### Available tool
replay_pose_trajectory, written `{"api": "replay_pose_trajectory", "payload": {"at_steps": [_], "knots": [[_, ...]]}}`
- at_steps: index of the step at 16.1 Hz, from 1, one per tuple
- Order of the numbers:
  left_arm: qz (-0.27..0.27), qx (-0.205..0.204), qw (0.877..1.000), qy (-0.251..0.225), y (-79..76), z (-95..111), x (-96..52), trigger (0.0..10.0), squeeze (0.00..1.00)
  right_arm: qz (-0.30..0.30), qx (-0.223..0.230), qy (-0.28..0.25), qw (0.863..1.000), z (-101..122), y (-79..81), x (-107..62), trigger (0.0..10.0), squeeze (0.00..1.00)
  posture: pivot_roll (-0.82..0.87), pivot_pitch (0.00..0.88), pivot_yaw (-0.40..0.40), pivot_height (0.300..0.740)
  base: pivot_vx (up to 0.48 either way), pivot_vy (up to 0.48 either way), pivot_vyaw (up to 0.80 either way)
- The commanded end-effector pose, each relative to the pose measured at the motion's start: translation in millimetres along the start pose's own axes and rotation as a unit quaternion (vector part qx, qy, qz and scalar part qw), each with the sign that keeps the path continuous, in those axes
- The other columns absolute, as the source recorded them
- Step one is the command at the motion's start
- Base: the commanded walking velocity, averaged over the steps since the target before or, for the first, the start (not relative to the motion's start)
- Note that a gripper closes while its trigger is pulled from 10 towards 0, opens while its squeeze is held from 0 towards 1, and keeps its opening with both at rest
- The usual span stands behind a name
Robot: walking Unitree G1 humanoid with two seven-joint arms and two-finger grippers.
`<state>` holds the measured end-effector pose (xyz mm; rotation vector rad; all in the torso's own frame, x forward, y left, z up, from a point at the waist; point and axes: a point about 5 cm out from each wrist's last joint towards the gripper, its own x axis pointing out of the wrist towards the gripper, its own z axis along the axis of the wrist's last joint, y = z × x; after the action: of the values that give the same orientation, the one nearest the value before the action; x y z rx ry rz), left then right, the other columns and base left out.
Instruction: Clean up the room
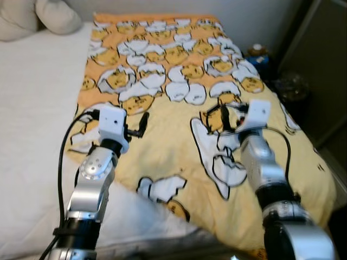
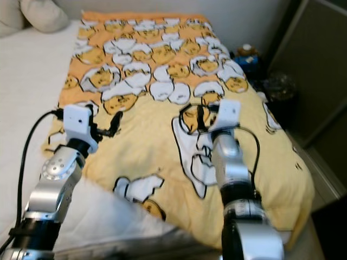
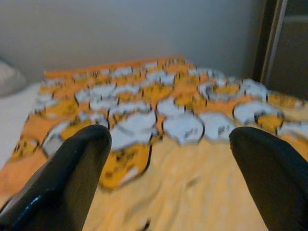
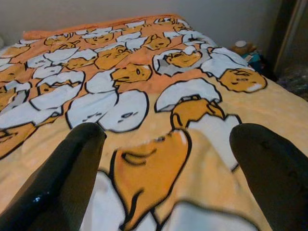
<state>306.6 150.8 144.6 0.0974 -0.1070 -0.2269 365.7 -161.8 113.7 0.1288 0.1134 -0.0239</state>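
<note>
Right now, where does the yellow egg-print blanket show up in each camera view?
Left eye view: the blanket covers the right side of the bed.
Right eye view: the same, sitting further left in the picture.
Left wrist view: spread out beyond the open left gripper.
Right wrist view: spread out close beneath the open right gripper.
Shared landmark: the blanket's orange far edge along the wall.

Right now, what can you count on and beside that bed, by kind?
Blankets: 1
Pillows: 2
Jars beside the bed: 1
Grippers above the blanket, both open: 2
Total: 6
</note>
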Motion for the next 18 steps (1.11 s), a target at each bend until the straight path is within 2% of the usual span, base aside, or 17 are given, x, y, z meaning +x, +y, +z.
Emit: {"api": "replay_pose_trajectory", "payload": {"at_steps": [1,4,5,6,8,10,11,12,14,15,16,17,18], "knots": [[-0.006,-0.001,1.0,0.002,-5.7,1,-3.1,10.0,0.0,-0.026,0.013,0.017,0.999,-3,-14.4,1.2,10.0,0.0,0.13,0.0,-0.034,0.74,0.0,0.0,0.0],[0.004,0.005,1.0,0.003,7.0,7,-23.0,10.0,0.0,-0.046,0.002,0.029,0.999,6,-16.3,11.6,10.0,0.0,0.22,0.072,-0.038,0.74,0.0,0.0,0.0],[0.009,0.018,1.0,0.012,15.8,11,-39.8,10.0,0.0,-0.048,0.001,0.04,0.998,7,-15.7,15.4,10.0,0.0,0.28,0.124,-0.025,0.74,0.0,0.0,0.0],[0.011,0.024,0.999,0.019,18.4,12,-45.4,10.0,0.0,-0.049,-0.002,0.046,0.998,7,-15.8,16.2,10.0,0.0,0.29,0.134,-0.024,0.74,0.0,0.0,0.0],[0.022,0.042,0.998,0.041,28.6,18,-68.6,10.0,0.0,-0.056,-0.024,0.065,0.996,2,-14.3,16.8,10.0,0.0,0.36,0.205,0.005,0.74,0.0,0.0,0.0],[0.026,0.049,0.997,0.054,33.0,23,-83.4,10.0,0.0,-0.067,-0.04,0.075,0.994,-3,-14.9,15.7,10.0,0.0,0.39,0.24,0.019,0.74,0.0,0.0,0.0],[0.026,0.054,0.996,0.067,33.8,25,-92.7,10.0,0.0,-0.091,-0.063,0.085,0.99,-8,-20.8,13.3,10.0,0.0,0.41,0.258,0.024,0.74,0.0,0.0,0.0],[0.027,0.052,0.996,0.073,33.0,25,-95.2,10.0,0.0,-0.105,-0.081,0.084,0.988,-9,-25.7,12.3,10.0,0.0,0.41,0.266,0.026,0.74,0.0,0.0,0.0],[0.024,0.047,0.995,0.081,29.7,26,-96.9,10.0,0.0,-0.119,-0.09,0.1,0.984,-14,-31.8,9.6,10.0,0.0,0.4,0.27,0.026,0.74,0.0,0.0,0.0],[0.022,0.045,0.995,0.084,27.8,26,-96.0,10.0,0.0,-0.123,-0.075,0.11,0.983,-18,-34.7,8.0,9.3,0.0,0.39,0.268,0.021,0.74,0.0,0.0,0.0],[0.02,0.045,0.995,0.085,27.0,26,-95.6,10.0,0.0,-0.126,-0.064,0.114,0.983,-19,-36.2,7.3,9.3,0.0,0.38,0.268,0.021,0.74,0.0,0.0,0.0],[0.021,0.043,0.995,0.087,28.8,26,-92.6,10.0,0.0,-0.119,-0.046,0.116,0.985,-21,-34.3,7.2,0.0,0.0,0.36,0.265,0.017,0.74,0.0,0.0,0.0],[0.022,0.041,0.995,0.088,28.8,26,-90.6,10.0,0.0,-0.108,-0.044,0.112,0.987,-20,-30.6,8.2,0.0,0.0,0.36,0.264,0.018,0.74,0.0,0.0,0.0]]}}
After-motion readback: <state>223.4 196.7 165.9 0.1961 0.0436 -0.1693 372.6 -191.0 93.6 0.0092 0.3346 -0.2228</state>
